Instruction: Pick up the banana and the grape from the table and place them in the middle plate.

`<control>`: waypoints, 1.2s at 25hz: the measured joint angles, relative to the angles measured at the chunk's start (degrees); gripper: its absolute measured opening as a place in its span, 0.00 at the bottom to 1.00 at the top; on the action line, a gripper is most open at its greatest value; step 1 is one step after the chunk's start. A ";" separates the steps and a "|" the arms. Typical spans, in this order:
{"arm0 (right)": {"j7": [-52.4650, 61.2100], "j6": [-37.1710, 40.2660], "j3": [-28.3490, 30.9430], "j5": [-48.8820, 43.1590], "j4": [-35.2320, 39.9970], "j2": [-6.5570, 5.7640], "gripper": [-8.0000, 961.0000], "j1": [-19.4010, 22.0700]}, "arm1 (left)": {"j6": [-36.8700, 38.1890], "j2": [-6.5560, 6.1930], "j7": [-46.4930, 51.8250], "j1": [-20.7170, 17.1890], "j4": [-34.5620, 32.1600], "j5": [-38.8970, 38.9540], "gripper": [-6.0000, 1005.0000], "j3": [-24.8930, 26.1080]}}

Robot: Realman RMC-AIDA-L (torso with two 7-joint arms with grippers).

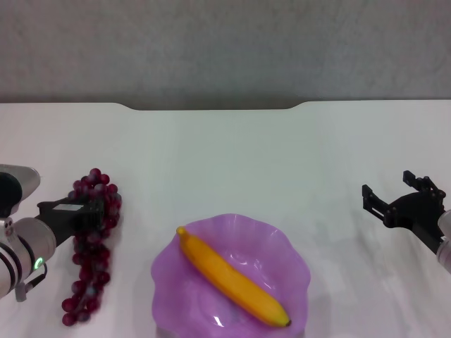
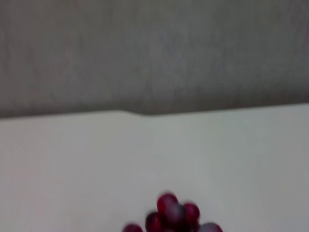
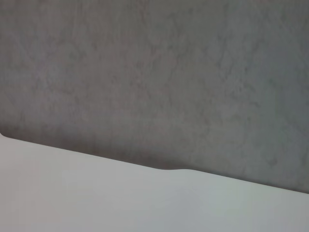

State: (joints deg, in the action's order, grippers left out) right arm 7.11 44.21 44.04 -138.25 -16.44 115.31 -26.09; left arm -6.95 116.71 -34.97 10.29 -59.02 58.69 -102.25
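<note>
**Grape bunch at the left gripper, banana already plated**

The grape (image 1: 90, 246) is to the left of the middle plate (image 1: 289, 274), a long dark red bunch running from far to near and well clear of the plate's wavy rim. The banana (image 1: 232, 278) rests inside the plate, lying slantwise across it, so by my reckoning half the job is done and the grape is the step in hand.

The left gripper (image 1: 88, 213) sits right over the upper part of the bunch, its dark body overlapping the berries. Whether its jaws are spread, closed, or already pinching the fruit I cannot tell; the fingers merge with the dark grapes from where the head camera looks. The right gripper (image 1: 396, 201) hovers off to the right, well apart from the plate, with its jaws spread and nothing between them; it looks idle.

Next, I would guess, comes a carry rightward, high enough to clear the scalloped rim, to set the bunch beside the banana.

The near edge of the plate is cut off. The left wrist view catches only a few blurred berries (image 2: 171, 212); the right wrist view shows only tabletop and wall.
</note>
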 joint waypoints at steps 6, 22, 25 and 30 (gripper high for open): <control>0.00 0.06 -0.17 0.00 0.10 0.00 0.92 0.02 | 1.38 -0.18 -0.01 -1.47 -3.47 0.61 0.22 -1.85; 0.00 0.09 -0.28 0.00 0.19 0.00 0.92 0.00 | 1.34 -0.26 -1.02 -4.51 -9.30 0.26 0.15 -1.91; 0.00 0.09 -0.28 0.00 0.35 0.00 0.92 -0.04 | 1.39 -0.26 -1.95 -5.24 -10.80 0.39 0.15 -1.79; 0.00 0.06 -0.35 0.00 0.42 0.00 0.92 -0.01 | 1.81 -0.26 -2.92 -6.67 -13.50 0.26 0.14 -1.63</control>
State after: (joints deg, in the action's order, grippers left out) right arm 7.12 44.27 43.69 -138.25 -16.02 115.31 -26.10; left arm -5.14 116.45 -37.89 3.62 -72.52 58.95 -103.88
